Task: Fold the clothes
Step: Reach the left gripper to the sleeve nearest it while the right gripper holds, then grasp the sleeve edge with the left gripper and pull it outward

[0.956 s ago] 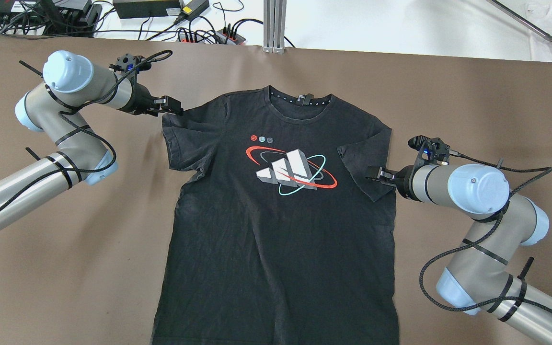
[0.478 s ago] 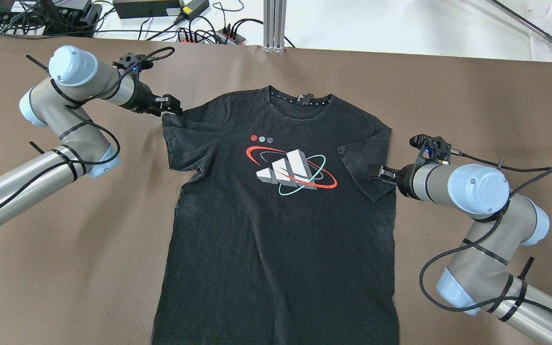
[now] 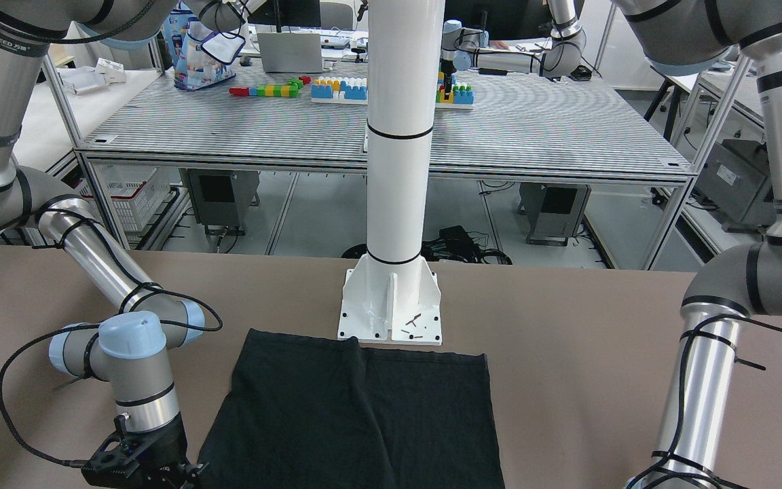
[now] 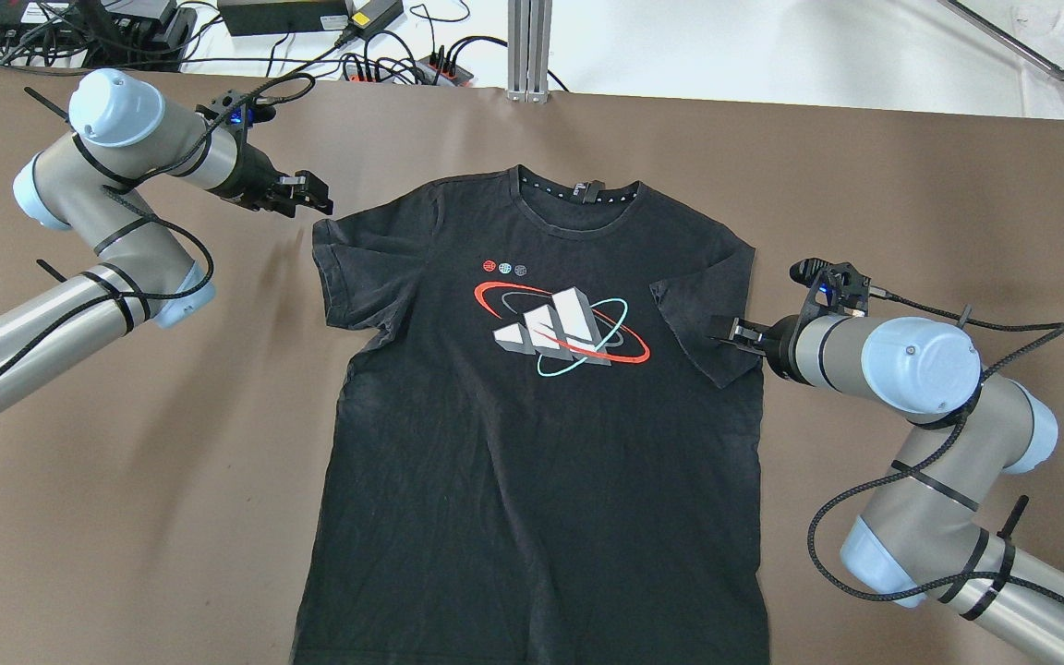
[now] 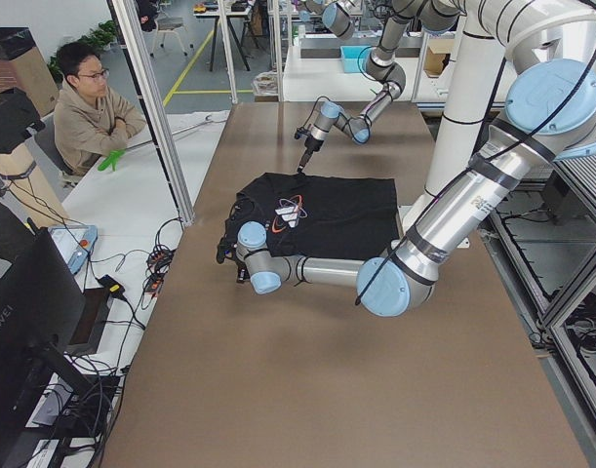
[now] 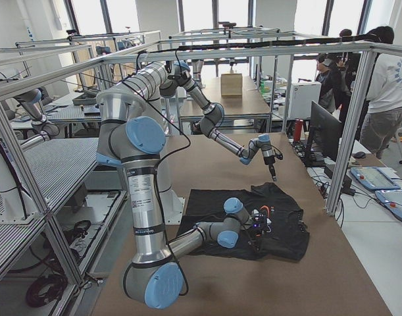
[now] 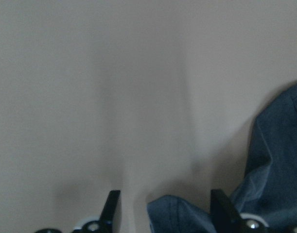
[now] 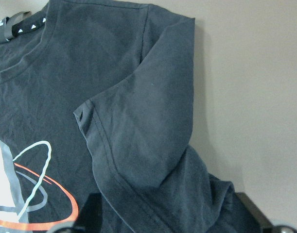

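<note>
The clothes are one black T-shirt (image 4: 532, 462) with a red, white and teal print, lying flat and face up on the brown table (image 4: 911, 185). Its hem (image 3: 357, 407) reaches the white pillar's base. My left gripper (image 4: 310, 196) is partly closed, just off the shirt's left shoulder; in the left wrist view a sleeve corner (image 7: 175, 213) lies between its fingers (image 7: 112, 206). My right gripper (image 4: 719, 331) is open and low over the right sleeve (image 8: 148, 126), which is folded inward onto the chest.
A white pillar (image 3: 398, 136) stands on the table behind the hem. Cables and power strips (image 4: 384, 55) and an aluminium post (image 4: 529, 46) line the far edge. A person (image 5: 88, 107) sits beyond that edge; others (image 6: 385, 79) stand near a monitor.
My left gripper has pulled back to the left and away from the shirt's left shoulder, where it hovered over the fabric before. The right arm and the shirt have not moved.
</note>
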